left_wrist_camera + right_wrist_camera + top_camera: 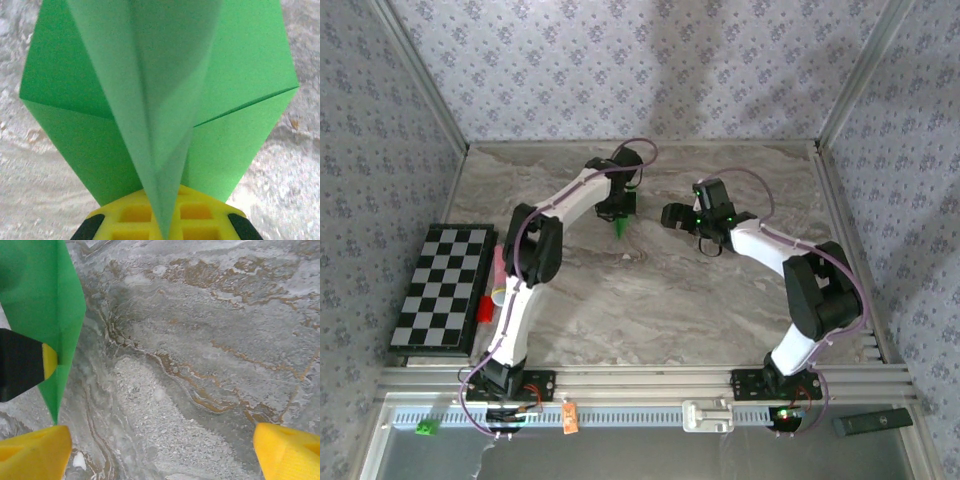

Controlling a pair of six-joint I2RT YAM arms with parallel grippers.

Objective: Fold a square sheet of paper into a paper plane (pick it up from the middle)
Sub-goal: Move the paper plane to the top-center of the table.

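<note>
The square sheet of paper [235, 95] is bright green and folded into a slim pointed paper plane with a centre crease [155, 125]. My left gripper [165, 231] is shut on its narrow end, the yellow fingers [200, 215] pressed on either side of the fold. From above, the left gripper [619, 212] holds the green paper [622, 229] point down just above the far middle of the table. My right gripper [669, 215] stands open a little to the right of it. In the right wrist view the paper [47, 300] hangs at the left, outside the wide-apart yellow fingertips [287, 450].
A black-and-white checkered board [442, 288] lies at the table's left edge, with a small red object [484, 307] beside it. On the front rail lie a tiny green cube [424, 428], an orange tag [570, 417] and a black bar [872, 422]. Patterned walls [620, 70] enclose the marble table [650, 310].
</note>
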